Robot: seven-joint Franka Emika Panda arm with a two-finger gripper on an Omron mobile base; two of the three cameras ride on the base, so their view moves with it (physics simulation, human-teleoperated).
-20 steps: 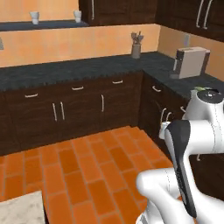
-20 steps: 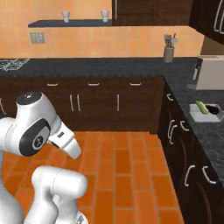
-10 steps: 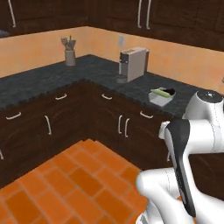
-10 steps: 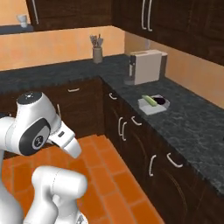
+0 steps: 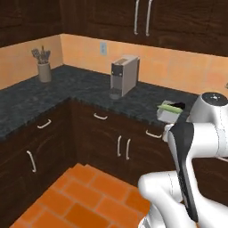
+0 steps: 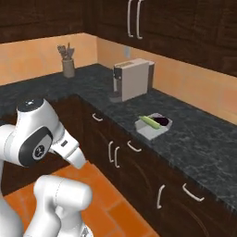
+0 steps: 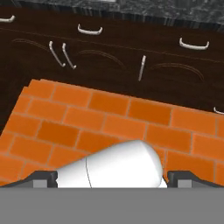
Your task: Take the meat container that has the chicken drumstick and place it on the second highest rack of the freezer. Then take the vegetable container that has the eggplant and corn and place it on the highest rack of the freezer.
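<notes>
My gripper sits at the bottom edge of the hand view, fingertips spread to the far left and right, jaws wide apart, holding nothing. Past them lies orange brick floor filling the middle of the frame, then dark cabinet fronts with pale handles across the top, and a strip of speckled counter at the very top edge.

The vegetable container, a shallow white tray, sits on the dark counter at centre right of the right base view; a green piece and a dark purple piece lie in it. In the left base view the same vegetable container is at right of centre, beside my arm, contents in sight.

A grey coffee machine stands upper centre, near the container on its left. A utensil holder stands upper left, well apart, by the orange backsplash wall. Dark upper cabinets run along the top, cut off by the frame.

The left base view shows a wall outlet above the machine; the right base view shows the container's inside clearly.
</notes>
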